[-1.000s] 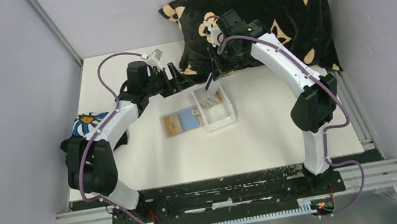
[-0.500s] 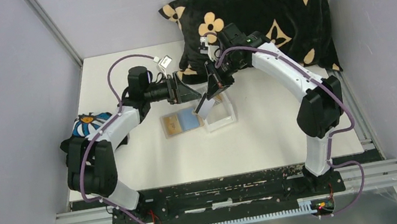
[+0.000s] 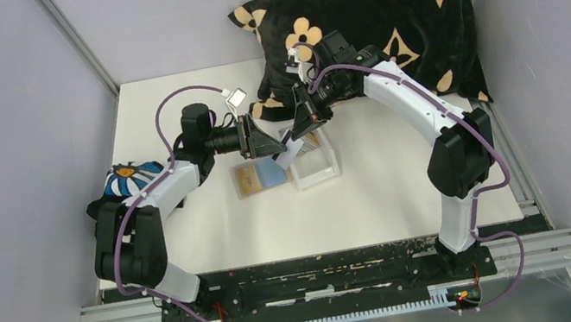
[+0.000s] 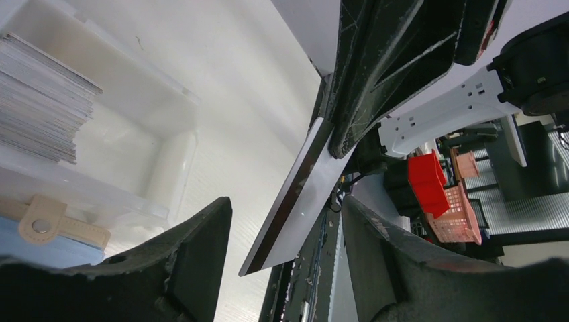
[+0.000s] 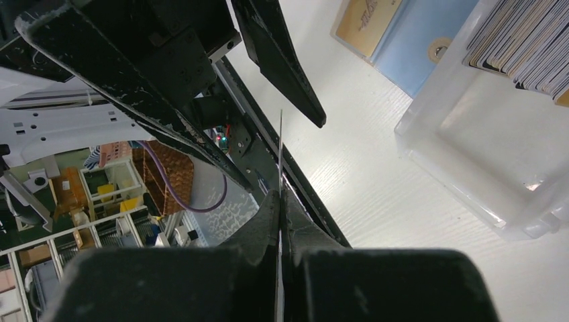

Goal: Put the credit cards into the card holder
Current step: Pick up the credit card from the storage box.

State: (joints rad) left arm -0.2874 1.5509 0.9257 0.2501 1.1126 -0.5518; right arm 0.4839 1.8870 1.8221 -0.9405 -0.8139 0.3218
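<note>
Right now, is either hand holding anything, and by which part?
The right hand pinches a single credit card by one end. The left hand is open, its fingers flanking the card's free end without gripping it.

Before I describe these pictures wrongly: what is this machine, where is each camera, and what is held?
Two robot arms stand at the near edge of a white table. One picture looks down from above; the other two come from a camera on each wrist. The right gripper pinches one thin card, held between the open fingers of the left gripper. On the table lie a clear box of cards, the tan card holder and, at its far edge, a black flowered pillow.
</note>
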